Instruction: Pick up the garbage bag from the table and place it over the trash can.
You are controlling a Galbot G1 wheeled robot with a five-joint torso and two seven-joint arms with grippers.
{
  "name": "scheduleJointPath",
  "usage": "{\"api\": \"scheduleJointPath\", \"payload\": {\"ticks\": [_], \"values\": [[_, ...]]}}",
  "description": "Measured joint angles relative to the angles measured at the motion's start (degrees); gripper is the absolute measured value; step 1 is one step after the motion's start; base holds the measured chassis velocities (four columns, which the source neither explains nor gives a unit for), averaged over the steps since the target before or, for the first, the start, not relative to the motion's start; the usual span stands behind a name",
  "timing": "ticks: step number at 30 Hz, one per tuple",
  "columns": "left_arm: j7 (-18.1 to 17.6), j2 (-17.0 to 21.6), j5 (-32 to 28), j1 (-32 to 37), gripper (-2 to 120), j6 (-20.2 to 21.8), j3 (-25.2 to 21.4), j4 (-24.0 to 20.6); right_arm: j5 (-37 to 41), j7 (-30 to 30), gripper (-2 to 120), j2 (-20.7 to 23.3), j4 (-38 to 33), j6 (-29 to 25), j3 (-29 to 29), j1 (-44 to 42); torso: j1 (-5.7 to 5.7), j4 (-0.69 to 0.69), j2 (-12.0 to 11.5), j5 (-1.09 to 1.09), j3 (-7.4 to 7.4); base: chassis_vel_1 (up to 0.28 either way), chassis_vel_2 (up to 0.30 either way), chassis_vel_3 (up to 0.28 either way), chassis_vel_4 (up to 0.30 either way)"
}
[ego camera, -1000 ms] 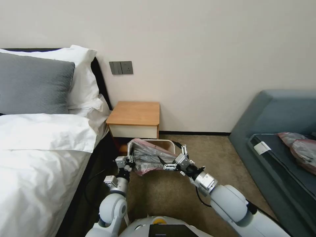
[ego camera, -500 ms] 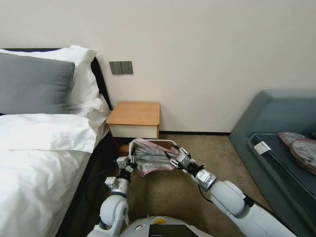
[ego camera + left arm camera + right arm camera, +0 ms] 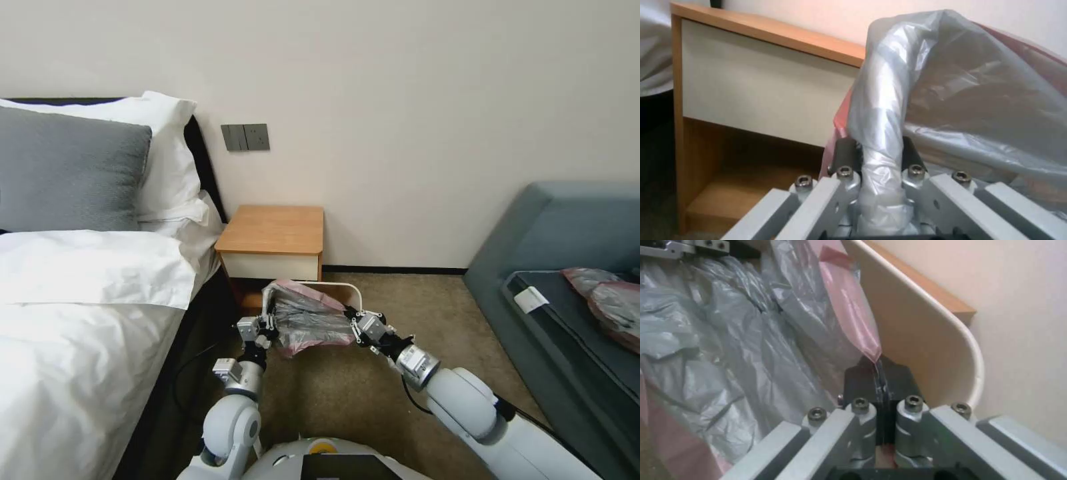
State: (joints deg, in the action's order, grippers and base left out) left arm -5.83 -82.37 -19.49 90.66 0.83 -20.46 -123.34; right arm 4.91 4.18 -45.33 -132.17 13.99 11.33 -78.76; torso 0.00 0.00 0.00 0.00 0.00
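The silvery-grey garbage bag (image 3: pixel 310 321) with its pink-red rim hangs stretched between my two grippers, over the near part of the trash can (image 3: pixel 337 288), whose cream-white rim shows behind it. My left gripper (image 3: pixel 267 325) is shut on the trash can's rim, with the garbage bag (image 3: pixel 882 133) draped over it, at the bag's left side. At the bag's right side my right gripper (image 3: pixel 351 318) is shut on the thin pink edge of the garbage bag (image 3: pixel 849 306), close to the trash can's (image 3: pixel 947 340) rim. The table (image 3: pixel 275 230), a wooden nightstand, stands just behind the can against the wall.
A bed (image 3: pixel 73 313) with white linen and a grey pillow lies to the left, close to my left arm. A blue-grey sofa (image 3: pixel 567 267) at the right holds another plastic bag (image 3: pixel 610 303). Brown carpet (image 3: pixel 413 307) spreads between them.
My right gripper has closed from open onto the bag's right edge and moved slightly down. The bag has drawn tighter over the can. The left gripper has barely moved.
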Motion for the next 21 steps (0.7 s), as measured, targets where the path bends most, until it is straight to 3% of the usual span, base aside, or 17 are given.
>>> {"api": "scheduleJointPath", "payload": {"ticks": [16, 21], "values": [[2.55, 0.91, 2.12, 0.54, 4, -2.86, -0.54, 1.39, 3.75, -1.03, 0, -0.29, 1.2, -0.96, 6.7, 1.19, 0.0, 0.01, 0.0, 0.0, 0.0, 0.0, 0.0, 0.0, 0.0], [4.87, 0.98, -1.79, 0.7, 4, -5.39, -0.8, 0.63, 3.93, -1.05, 0, 0.28, 2.54, -1.73, 8.37, 0.57, 0.0, 0.0, 0.0, 0.0, 0.0, 0.0, 0.0, 0.0, 0.0]]}}
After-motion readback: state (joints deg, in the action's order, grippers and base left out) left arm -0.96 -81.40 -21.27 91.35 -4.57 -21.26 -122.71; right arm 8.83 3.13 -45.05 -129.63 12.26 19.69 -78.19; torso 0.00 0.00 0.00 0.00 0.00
